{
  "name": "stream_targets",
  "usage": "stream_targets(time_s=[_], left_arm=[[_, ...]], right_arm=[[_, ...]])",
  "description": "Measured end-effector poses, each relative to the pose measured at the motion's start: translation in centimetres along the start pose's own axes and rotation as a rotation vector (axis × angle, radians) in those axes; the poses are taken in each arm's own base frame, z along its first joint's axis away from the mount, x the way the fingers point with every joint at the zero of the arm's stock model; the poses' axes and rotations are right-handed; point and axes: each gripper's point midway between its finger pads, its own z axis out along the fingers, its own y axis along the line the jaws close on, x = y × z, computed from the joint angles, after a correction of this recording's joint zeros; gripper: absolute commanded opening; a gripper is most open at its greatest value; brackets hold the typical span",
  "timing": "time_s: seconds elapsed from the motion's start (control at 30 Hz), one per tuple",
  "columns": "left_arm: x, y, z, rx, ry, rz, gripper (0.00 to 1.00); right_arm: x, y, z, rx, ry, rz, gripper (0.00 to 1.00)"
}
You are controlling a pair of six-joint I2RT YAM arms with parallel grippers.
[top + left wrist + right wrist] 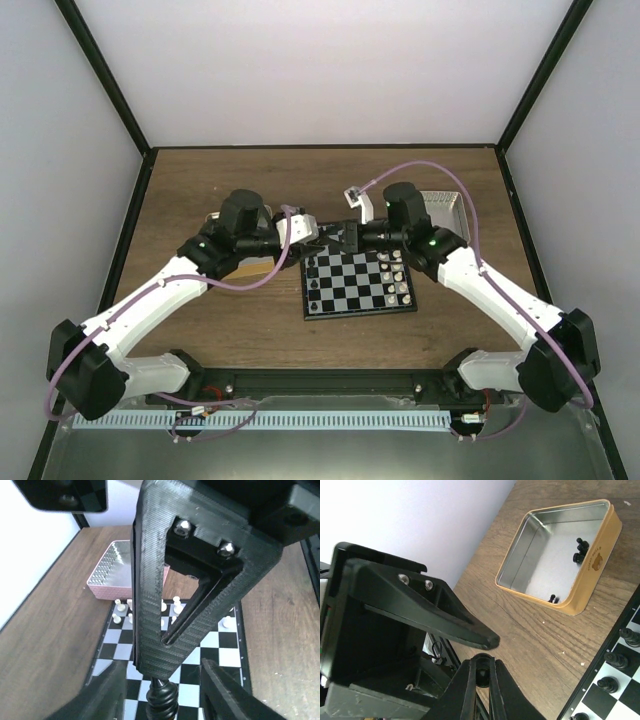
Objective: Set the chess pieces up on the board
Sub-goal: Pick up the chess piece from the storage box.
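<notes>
Held piece: a black turned chess piece (163, 700) is up in the air over the far edge of the board, between the two grippers. Its ringed stem shows in the left wrist view; its base is out of frame.
Right gripper (481, 666): pressed together on the piece's small rounded head, pinching it.
Left gripper (164, 680): fingers spread, one on each side of the stem with a gap on both sides, so it is not gripping.
Step, as I judge it: a hand-over, with the right gripper taking the piece.
Board: the small black-and-white checked chessboard (355, 290) lies flat on the brown wooden tabletop (200, 190) between the arms.
Placed pieces: white chessmen (227, 622) stand along the board's right side, and black chessmen (313, 285) along its left.
Tins: a yellow rectangular metal tin (592, 565) sits left of the board with a few loose black pieces (580, 550) in it. A pink rectangular tin (107, 572) sits beyond the board's far right corner.
Handling: the piece is probably very light, hard and smooth, so it will not give under the fingers but could swivel or pop out of a pinch.
Where to hold: the head offers little purchase. The narrow waist below it looks safer, with the piece kept upright so its base lands flat.
Risk: the standing neighbours are close together — a wide approach could topple them.
</notes>
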Motion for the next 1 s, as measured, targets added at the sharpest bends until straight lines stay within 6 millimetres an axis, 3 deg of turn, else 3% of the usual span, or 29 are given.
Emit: stream_targets(time_s=[0.1,0.27,0.4,0.6,1.0], left_arm=[[-0.5,0.1,0.1,-0.009,-0.026,-0.036,0.62],[-0.3,-0.5,-0.6,-0.028,-0.074,-0.093,0.69],[-1.1,-0.3,-1.7,-0.079,-0.135,-0.187,0.68],[-5.7,0.2,-3.6,-0.060,-0.348,-0.377,0.66],[-10.5,2.0,-4.7,0.086,-0.529,-0.905,0.56]], right_arm=[[0.1,-0.4,-0.1,0.015,-0.012,0.010,0.01],[0.0,-0.7,-1.0,0.045,-0.078,0.013,0.01],[-0.5,0.0,-2.3,0.038,-0.155,0.002,0.01],[-1.5,1.9,-4.5,-0.025,-0.283,-0.014,0.01],[-4.5,7.9,-9.2,-0.218,-0.507,-0.101,0.01]])
